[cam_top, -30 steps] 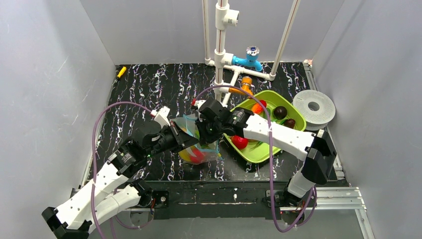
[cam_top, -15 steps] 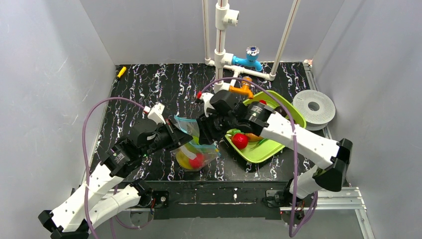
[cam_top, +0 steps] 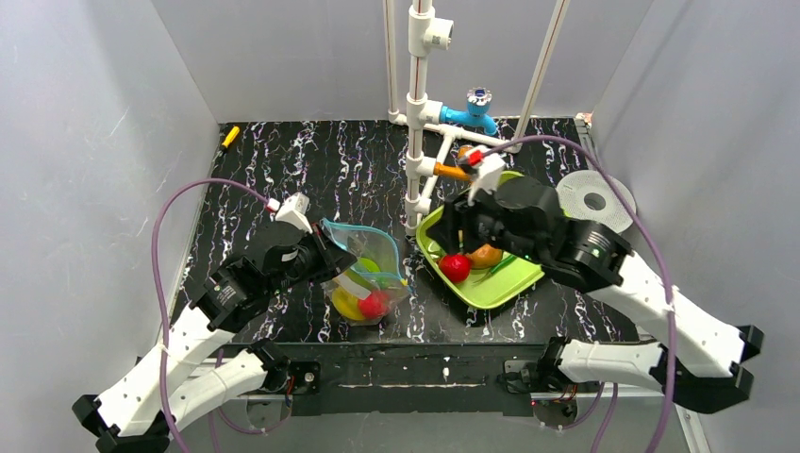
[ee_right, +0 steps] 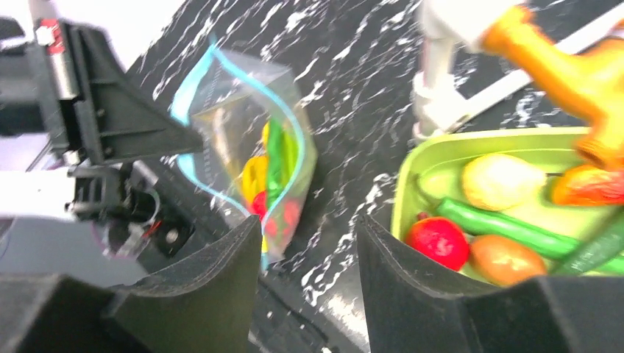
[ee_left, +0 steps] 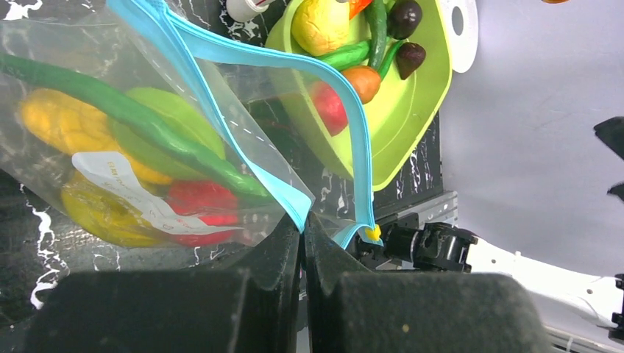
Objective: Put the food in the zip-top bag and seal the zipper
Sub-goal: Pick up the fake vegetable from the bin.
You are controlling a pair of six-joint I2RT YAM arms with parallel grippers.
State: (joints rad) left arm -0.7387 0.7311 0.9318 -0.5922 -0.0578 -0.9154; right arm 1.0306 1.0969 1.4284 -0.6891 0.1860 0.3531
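The zip-top bag (cam_top: pixel 366 274) stands on the table with its mouth open. My left gripper (cam_top: pixel 330 257) is shut on the middle of one side of its light-blue zipper (ee_left: pixel 221 55), pinched between the fingertips (ee_left: pixel 302 224). Inside the bag (ee_left: pixel 147 147) lie food pieces: a long green pod (ee_left: pixel 147 125), yellow pieces and a red one (ee_left: pixel 199 202). My right gripper (cam_top: pixel 458 234) hangs open and holds nothing, its gap (ee_right: pixel 309 228) above bare table between the bag (ee_right: pixel 243 147) and the tray. More food sits in the tray: a red fruit (ee_right: pixel 440 243), an orange-brown one (ee_right: pixel 508 257), a yellow one (ee_right: pixel 504 180) and a green pod (ee_right: pixel 508 228).
The lime-green tray (cam_top: pixel 495 288) sits right of the bag. A white pipe frame (cam_top: pixel 415 142) with a blue tap (cam_top: pixel 476 102) and an orange handle (cam_top: pixel 453 172) stands behind it. A white disc (cam_top: pixel 594 200) lies at the right, and a small yellow piece (cam_top: pixel 230 136) at the back left.
My right gripper has opened and drawn back from the bag's mouth, rightward to the tray. The left gripper has kept its hold on the zipper; the bag's mouth now gapes wider.
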